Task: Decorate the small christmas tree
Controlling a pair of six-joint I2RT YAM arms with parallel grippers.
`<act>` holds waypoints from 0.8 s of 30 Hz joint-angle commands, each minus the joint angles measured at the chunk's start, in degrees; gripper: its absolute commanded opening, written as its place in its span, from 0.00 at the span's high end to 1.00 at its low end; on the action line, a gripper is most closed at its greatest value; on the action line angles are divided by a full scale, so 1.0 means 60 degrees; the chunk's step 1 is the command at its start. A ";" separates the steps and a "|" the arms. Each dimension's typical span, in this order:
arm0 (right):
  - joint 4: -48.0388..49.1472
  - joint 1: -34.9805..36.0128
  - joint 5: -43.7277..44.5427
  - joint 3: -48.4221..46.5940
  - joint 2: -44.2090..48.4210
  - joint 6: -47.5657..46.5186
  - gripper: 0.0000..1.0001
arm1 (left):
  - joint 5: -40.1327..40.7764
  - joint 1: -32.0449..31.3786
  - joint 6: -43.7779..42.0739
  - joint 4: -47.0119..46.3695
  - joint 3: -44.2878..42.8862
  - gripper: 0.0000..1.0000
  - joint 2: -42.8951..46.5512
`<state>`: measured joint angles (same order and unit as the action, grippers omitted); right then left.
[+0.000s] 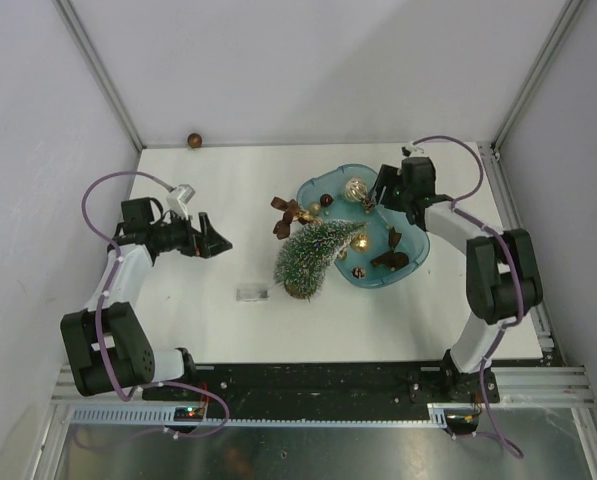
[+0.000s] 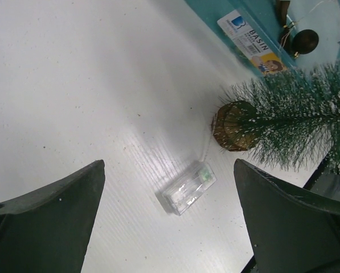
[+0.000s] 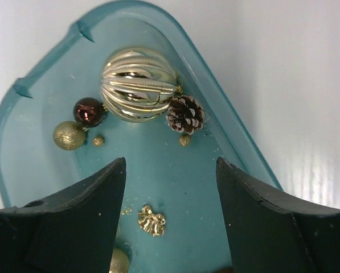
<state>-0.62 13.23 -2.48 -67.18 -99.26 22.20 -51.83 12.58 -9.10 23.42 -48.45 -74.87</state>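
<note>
Two grippers, both spread wide and empty: the left gripper [image 1: 218,240] hangs over the table [image 1: 228,180], the right gripper [image 3: 170,165] hovers above the tray [image 3: 215,74]. The tree [image 1: 313,255] lies tipped, tip over the tray's edge. Danger: that slick gold ball [image 3: 138,82] could squirt away as the jaws close.

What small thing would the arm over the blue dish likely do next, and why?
Probably the right pincer should ease down and forward toward the ribbed gold ball. Its jaws stand open and empty above the teal tray. The ball lies just ahead of them, the largest ornament there, and the small christmas tree waits beside the tray.
</note>
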 commanded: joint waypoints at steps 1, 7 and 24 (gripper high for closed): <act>0.1312 0.0303 -0.0645 -0.0039 -0.0842 0.0445 0.32 | 0.0538 0.0085 -0.0166 0.0090 -0.0190 0.00 -0.0056; 0.1766 0.1488 -0.0911 -0.0003 -0.1561 0.0513 0.32 | 0.0980 0.0085 -0.0374 0.0438 -0.0210 0.00 -0.0202; 0.2542 0.2164 -0.1662 -0.0010 -0.2732 0.1281 0.48 | 0.1277 0.0097 -0.0181 0.0810 -0.0732 0.00 -0.0275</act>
<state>11.55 25.82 -11.55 -66.89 -113.54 28.27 -44.88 12.62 -9.61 27.83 -50.43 -76.20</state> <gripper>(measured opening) 0.558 0.995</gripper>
